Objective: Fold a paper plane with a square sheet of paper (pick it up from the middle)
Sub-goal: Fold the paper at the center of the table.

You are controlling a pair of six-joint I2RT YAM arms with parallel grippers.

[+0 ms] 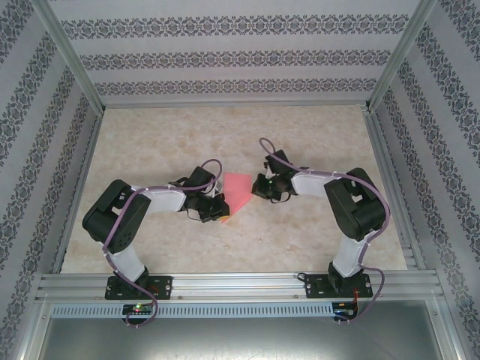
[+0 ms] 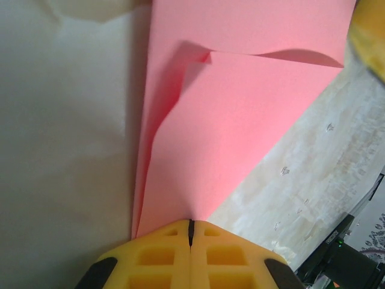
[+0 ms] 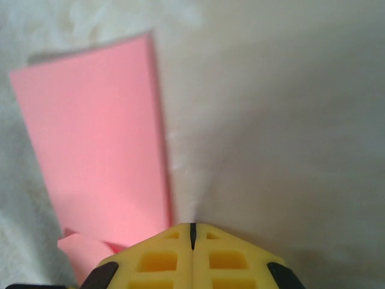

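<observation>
- The salmon-pink sheet of paper point(image 1: 236, 191) lies partly folded at mid-table point(image 1: 300, 240), one flap raised point(image 2: 180, 90).
- The left gripper point(image 2: 190, 221) has its fingers pressed together, tips meeting the sheet's narrow end; whether paper is pinched between them I cannot tell.
- The right gripper point(image 3: 192, 226), fingers likewise closed and holding nothing, sits just beside the sheet's edge.
</observation>
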